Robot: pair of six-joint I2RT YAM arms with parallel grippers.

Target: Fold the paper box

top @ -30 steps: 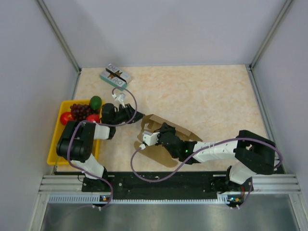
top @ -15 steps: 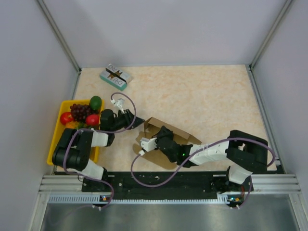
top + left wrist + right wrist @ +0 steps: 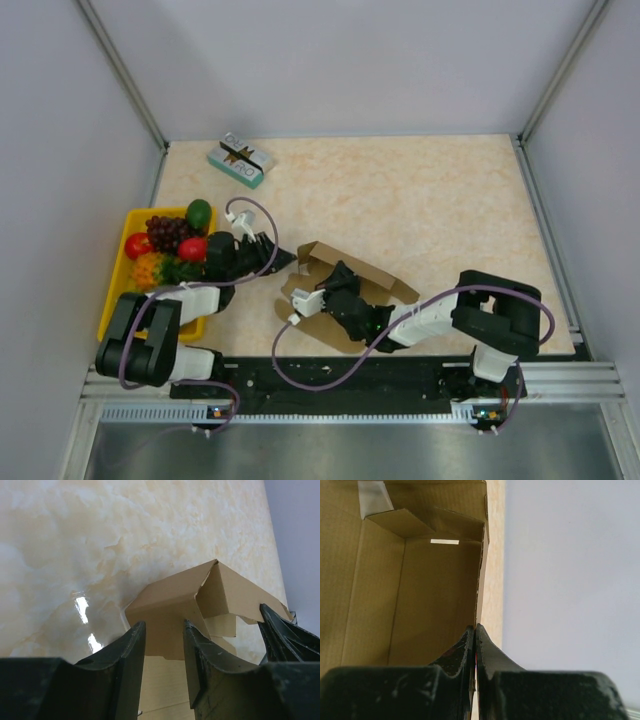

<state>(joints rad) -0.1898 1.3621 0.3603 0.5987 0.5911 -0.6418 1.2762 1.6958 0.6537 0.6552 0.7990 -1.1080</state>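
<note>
Both arms are sitting differently than a second ago: the left arm's elbow is now folding down toward the near edge beside the yellow tray point(image 3: 112, 300), the right arm's elbow is drawing in leftward, and the left gripper point(image 3: 283, 258) is edging a little nearer to the paper box point(image 3: 388, 285). That brown cardboard sheet is lying near the front middle of the marbled table point(image 3: 430, 190). It is partly formed, with walls standing up at its far-left corner and flaps spreading flat to the right and the near side. The left gripper is hovering just beside that raised corner, its fingers point(image 3: 132, 645) standing narrowly apart and holding nothing; the folded corner is showing through the gap. The right gripper point(image 3: 475, 628) is reaching over the box from the right, its fingers pressing tight together on the edge of a thin upright wall. Grapes point(image 3: 168, 232), a red fruit point(image 3: 192, 247) and a green fruit point(image 3: 199, 212) are lying in the tray. A teal-and-white printed box point(image 3: 240, 160) is resting well apart at the table's far-left corner.
</note>
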